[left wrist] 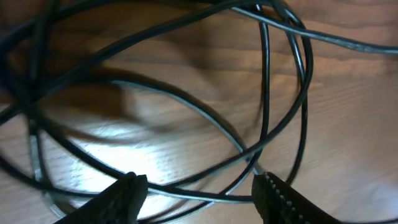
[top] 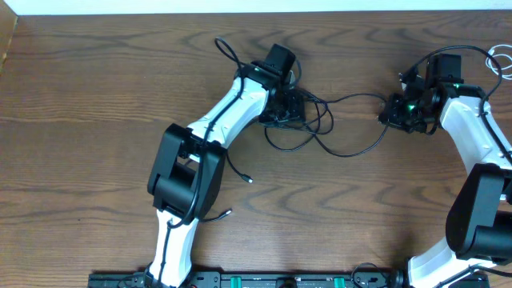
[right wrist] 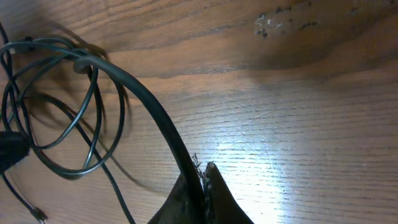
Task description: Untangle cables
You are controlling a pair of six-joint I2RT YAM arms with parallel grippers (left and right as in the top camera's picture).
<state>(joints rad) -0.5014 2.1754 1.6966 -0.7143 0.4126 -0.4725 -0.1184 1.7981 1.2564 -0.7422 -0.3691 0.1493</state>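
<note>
Pinching black cable (right wrist: 155, 116) — right claw (right wrist: 202, 169) clenched; left claw (left wrist: 199, 183) released above tangled loops (left wrist: 265, 87).

From overhead, the fingertips of the left gripper (top: 284, 108) are hidden under its own wrist, along with part of the black cables (top: 318, 112) beneath. The white cable (top: 496, 53) at 2 o'clock runs off the edge. My left wrist view blurs toward 10 o'clock. The right gripper (right wrist: 204, 177) grips one cable mid-length.
</note>
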